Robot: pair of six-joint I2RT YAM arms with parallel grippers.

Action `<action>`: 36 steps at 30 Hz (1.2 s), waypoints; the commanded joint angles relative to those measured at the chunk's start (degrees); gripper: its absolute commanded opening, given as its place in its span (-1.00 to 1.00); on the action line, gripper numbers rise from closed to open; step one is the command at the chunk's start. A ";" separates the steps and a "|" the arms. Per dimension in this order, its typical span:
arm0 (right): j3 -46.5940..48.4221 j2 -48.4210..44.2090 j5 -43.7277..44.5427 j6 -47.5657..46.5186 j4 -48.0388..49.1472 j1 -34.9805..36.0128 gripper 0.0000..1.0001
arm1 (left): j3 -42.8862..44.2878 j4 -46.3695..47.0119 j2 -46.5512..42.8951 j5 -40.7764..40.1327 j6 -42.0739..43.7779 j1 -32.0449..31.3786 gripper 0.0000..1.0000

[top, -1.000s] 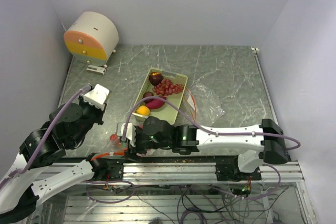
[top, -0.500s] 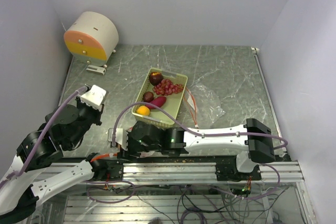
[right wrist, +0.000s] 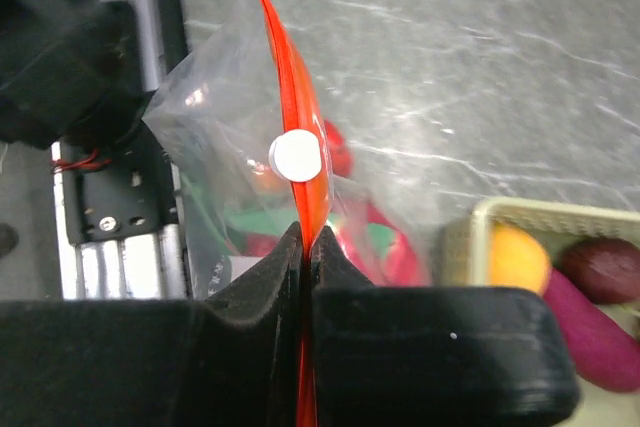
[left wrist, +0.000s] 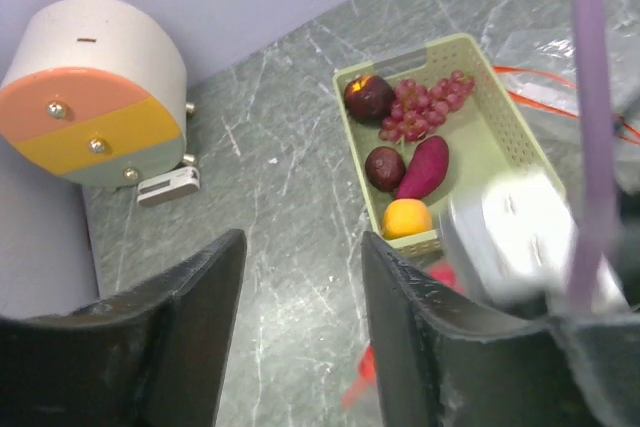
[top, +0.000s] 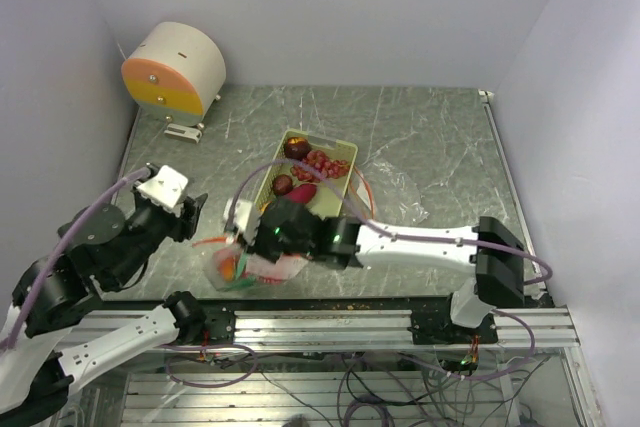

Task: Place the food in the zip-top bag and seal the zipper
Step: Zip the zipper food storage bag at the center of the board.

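Note:
The zip-top bag (top: 252,269) hangs near the table's front edge with pink-red and green food (right wrist: 385,247) inside. My right gripper (right wrist: 305,237) is shut on the bag's red zipper strip (right wrist: 300,137), just below the white slider (right wrist: 296,155); from above, the right gripper (top: 248,247) sits over the bag. My left gripper (left wrist: 302,242) is open over bare table, left of the bag, with nothing between its fingers (left wrist: 205,292). The pale green tray (top: 284,147) holds grapes (left wrist: 425,107), two dark round fruits (left wrist: 384,167), a purple sweet potato (left wrist: 425,167) and an orange (left wrist: 407,217).
A cream drum with orange and yellow face (top: 175,67) stands at the back left. Crumpled clear plastic with a red strip (top: 398,192) lies right of the tray. The metal rail (top: 330,322) runs along the front edge. Walls close in on both sides.
The right arm swung to the bag by the front edge and shut on its zipper. The left gripper's jaws have opened.

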 commanded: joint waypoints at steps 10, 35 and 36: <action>3.84 -12.57 -32.95 6.51 -2.33 -18.69 -1.00 | 3.16 -4.41 -4.48 25.87 11.97 -0.34 0.92; 6.07 -16.32 -46.77 1.86 -7.87 -19.23 -1.00 | -3.75 -3.70 5.88 26.32 22.72 -0.35 -0.15; 5.96 -16.47 -46.86 1.86 -7.90 -19.20 -1.00 | -3.83 -3.84 6.18 26.48 22.63 -0.34 -0.46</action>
